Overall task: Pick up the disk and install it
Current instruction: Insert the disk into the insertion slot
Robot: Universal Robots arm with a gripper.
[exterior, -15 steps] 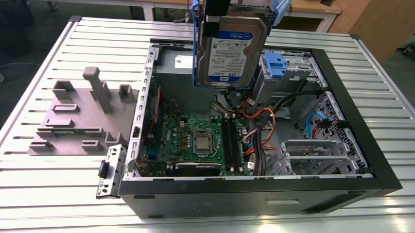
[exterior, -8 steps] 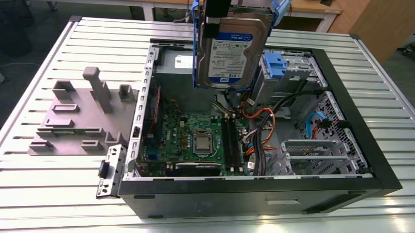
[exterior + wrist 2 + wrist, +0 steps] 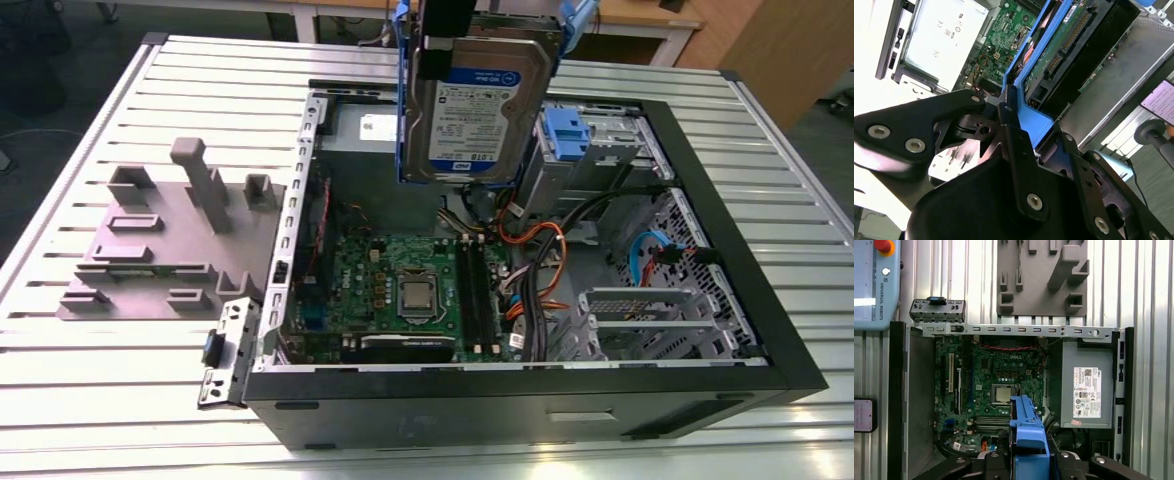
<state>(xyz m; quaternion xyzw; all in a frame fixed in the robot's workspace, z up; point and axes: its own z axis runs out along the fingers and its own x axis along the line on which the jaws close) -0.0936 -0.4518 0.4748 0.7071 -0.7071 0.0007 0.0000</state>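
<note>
The disk (image 3: 467,110) hangs upright above the back of the open computer case (image 3: 721,240), its white-and-blue label facing the exterior camera, with blue rails along its sides. My gripper (image 3: 447,22) holds it from above, shut on the blue carrier. In the second wrist view the black fingers (image 3: 1006,107) clamp the blue carrier end, and the disk's (image 3: 1064,45) green circuit-board side runs away from them. In the first wrist view the blue carrier (image 3: 1026,430) sticks out from the gripper (image 3: 1026,462) over the motherboard.
Inside the case lie the motherboard (image 3: 400,280), cables (image 3: 534,240), a grey power supply (image 3: 1086,390) and a grey drive bay with a blue latch (image 3: 567,130). A grey fixture (image 3: 160,240) sits on the slatted table at the exterior view's left. A pendant (image 3: 874,285) lies beside the case.
</note>
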